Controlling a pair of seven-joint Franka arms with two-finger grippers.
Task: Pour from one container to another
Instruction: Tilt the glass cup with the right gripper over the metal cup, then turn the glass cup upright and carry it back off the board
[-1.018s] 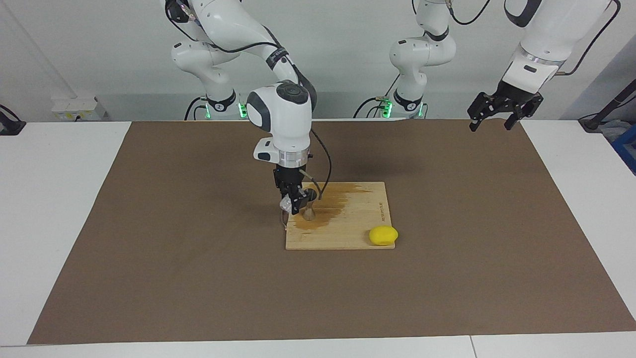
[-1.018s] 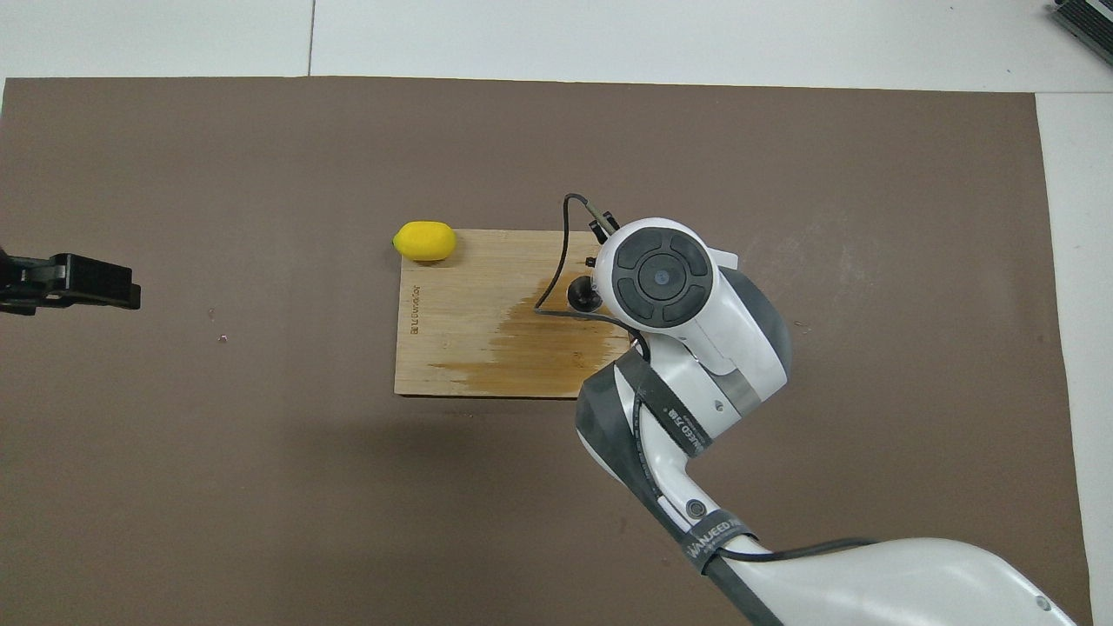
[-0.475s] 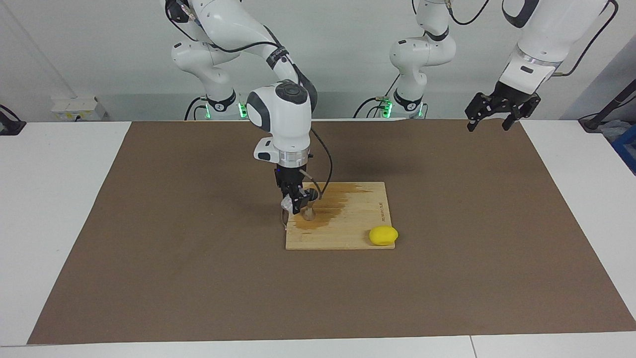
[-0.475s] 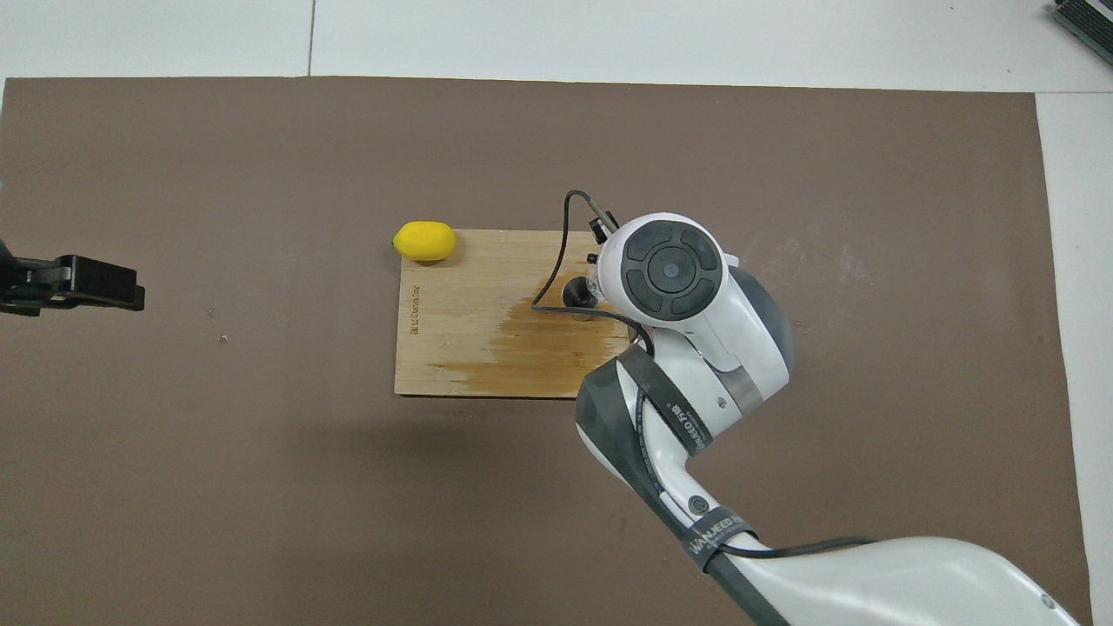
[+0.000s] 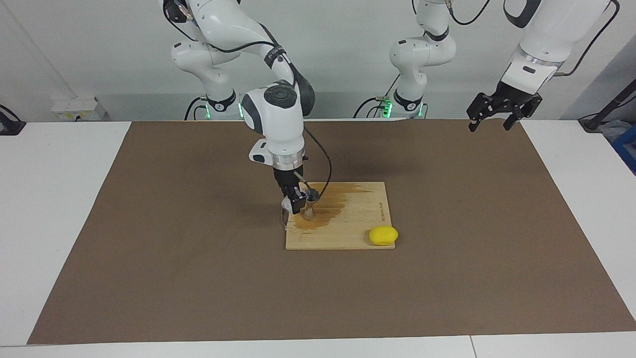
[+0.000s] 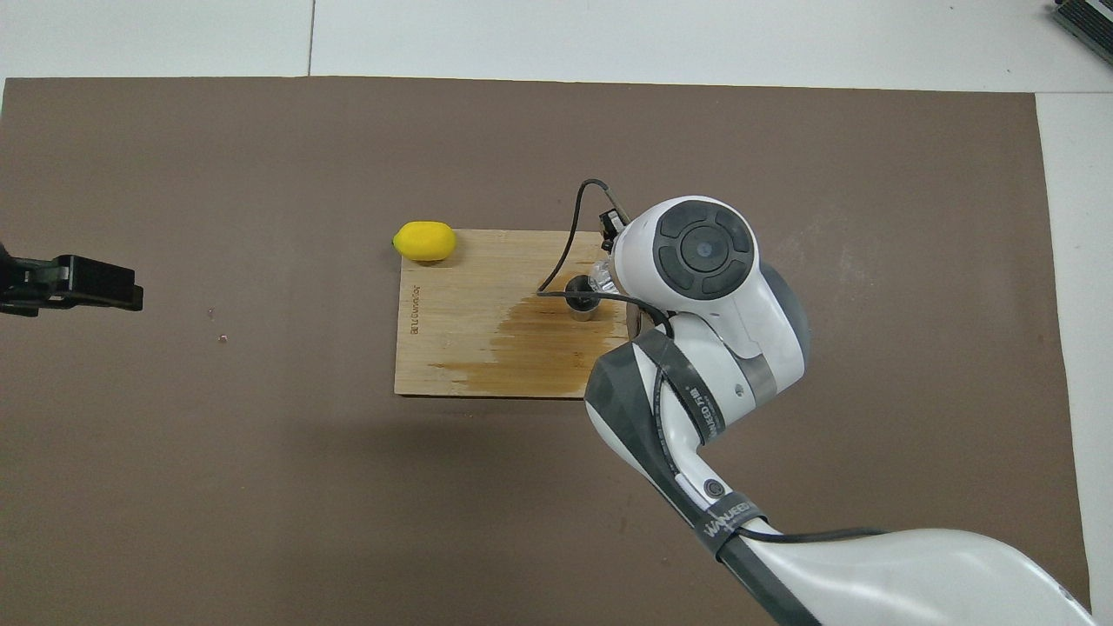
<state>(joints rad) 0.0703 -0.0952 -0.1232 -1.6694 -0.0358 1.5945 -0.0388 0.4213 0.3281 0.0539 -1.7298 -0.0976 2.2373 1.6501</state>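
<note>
Brown matting covers the table (image 5: 64,209), where a stained bamboo cutting board (image 5: 357,233) carries the upright steel jigger (image 5: 309,211). Reaching straight down, the right hand (image 5: 293,203) is clamped on the glass cup (image 5: 286,204), tipped just beside the jigger's mouth. Over the mat's corner, the left hand (image 5: 489,119) waits, fingers apart; the board's printed lettering is unreadable.

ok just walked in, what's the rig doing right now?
The right gripper is shut on a small clear glass cup, holding it low over the wooden board, right beside the steel jigger that stands on the board's darker stained patch. It looks like the pour into the jigger. A lemon lies at the board's corner. The left gripper waits open, raised over the left arm's end of the table.
</note>
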